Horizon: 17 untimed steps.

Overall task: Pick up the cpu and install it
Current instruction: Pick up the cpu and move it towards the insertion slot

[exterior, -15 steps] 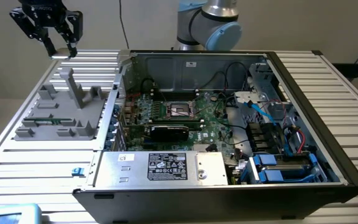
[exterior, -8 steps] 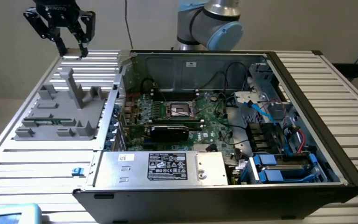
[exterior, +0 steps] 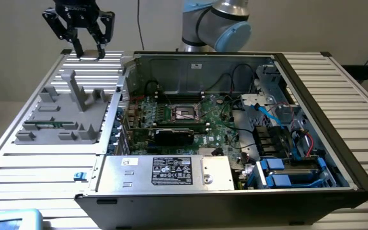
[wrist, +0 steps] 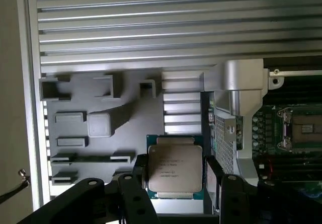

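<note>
The cpu (exterior: 90, 56), a small square chip with a silvery top and a thin green rim, hangs in the air above the far left corner of the table. My gripper (exterior: 89, 52) is shut on it, one finger on each side. In the wrist view the cpu (wrist: 174, 167) sits level between the black fingers (wrist: 141, 181), with printed text on its metal lid. Below it lies the grey tray (wrist: 100, 128). The black socket frame (exterior: 185, 112) with its shiny centre sits open on the motherboard inside the case, well to the exterior view's right of the gripper.
The grey tray (exterior: 63, 120) with upright posts lies on the slatted table left of the open computer case (exterior: 312, 120). A thin green memory stick (exterior: 50, 125) rests in the tray. A power supply (exterior: 171, 172) fills the case's near end. Cables and drive bays (exterior: 286, 167) crowd its right side.
</note>
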### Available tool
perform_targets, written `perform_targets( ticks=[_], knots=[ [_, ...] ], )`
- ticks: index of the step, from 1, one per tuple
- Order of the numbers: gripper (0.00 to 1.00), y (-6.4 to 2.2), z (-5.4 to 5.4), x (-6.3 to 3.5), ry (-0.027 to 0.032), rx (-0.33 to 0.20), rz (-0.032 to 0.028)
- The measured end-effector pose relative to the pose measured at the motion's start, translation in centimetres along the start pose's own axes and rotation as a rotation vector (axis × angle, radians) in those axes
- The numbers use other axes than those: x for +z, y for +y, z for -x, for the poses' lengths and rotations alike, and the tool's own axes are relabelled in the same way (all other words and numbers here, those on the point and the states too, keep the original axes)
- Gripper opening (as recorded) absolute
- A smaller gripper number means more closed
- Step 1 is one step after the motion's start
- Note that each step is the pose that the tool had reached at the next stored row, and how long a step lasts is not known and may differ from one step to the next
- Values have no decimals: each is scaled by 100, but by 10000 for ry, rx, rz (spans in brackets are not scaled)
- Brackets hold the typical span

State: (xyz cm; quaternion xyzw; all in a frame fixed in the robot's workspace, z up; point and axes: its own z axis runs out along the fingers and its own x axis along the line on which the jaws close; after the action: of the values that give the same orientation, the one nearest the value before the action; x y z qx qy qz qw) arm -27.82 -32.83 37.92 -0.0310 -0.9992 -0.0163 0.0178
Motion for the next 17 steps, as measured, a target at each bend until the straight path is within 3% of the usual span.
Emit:
perform_targets(
  ticks=[17],
  knots=[
    [55, 43, 694, -24, 0, 0, 0]
  ],
)
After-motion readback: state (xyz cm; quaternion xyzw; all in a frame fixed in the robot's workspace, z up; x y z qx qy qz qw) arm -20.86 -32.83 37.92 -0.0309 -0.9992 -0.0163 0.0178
